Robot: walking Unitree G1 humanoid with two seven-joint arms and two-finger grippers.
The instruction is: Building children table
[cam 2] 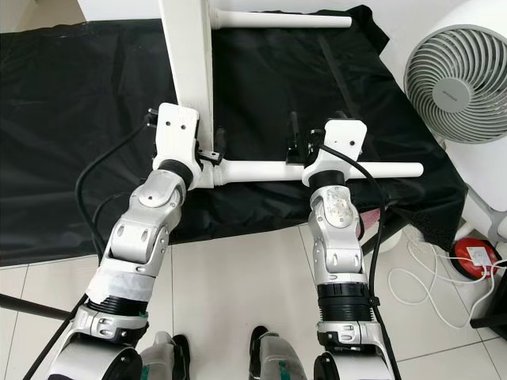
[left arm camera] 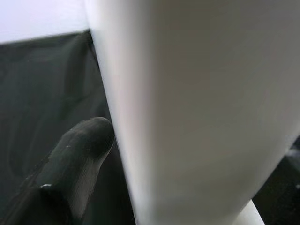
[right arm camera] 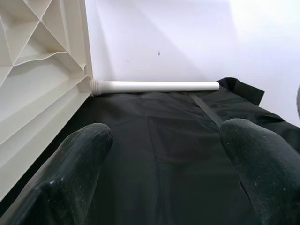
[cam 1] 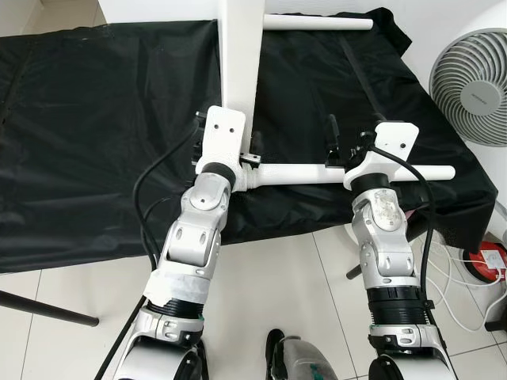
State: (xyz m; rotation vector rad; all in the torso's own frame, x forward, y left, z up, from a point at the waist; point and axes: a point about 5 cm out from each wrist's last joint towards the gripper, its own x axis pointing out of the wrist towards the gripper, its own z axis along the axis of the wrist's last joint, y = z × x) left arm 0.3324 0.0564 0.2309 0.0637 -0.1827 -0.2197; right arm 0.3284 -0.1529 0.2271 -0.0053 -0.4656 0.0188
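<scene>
White tabletop (cam 1: 238,55) stands on edge beside the left tool (cam 1: 226,119), grip unclear; right tool (right arm camera: 164,154) open above the leg (cam 1: 293,173)

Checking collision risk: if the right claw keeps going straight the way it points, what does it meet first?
Probably nothing close. The right claw is open over the black cloth; ahead, the far table leg lies crosswise near the wall, and the wall above it is the likely first contact. The tabletop sits off to its side. Depth is unclear.

A white fan (cam 2: 455,83) stands beside the black cloth (cam 1: 87,119) on tiles.
</scene>
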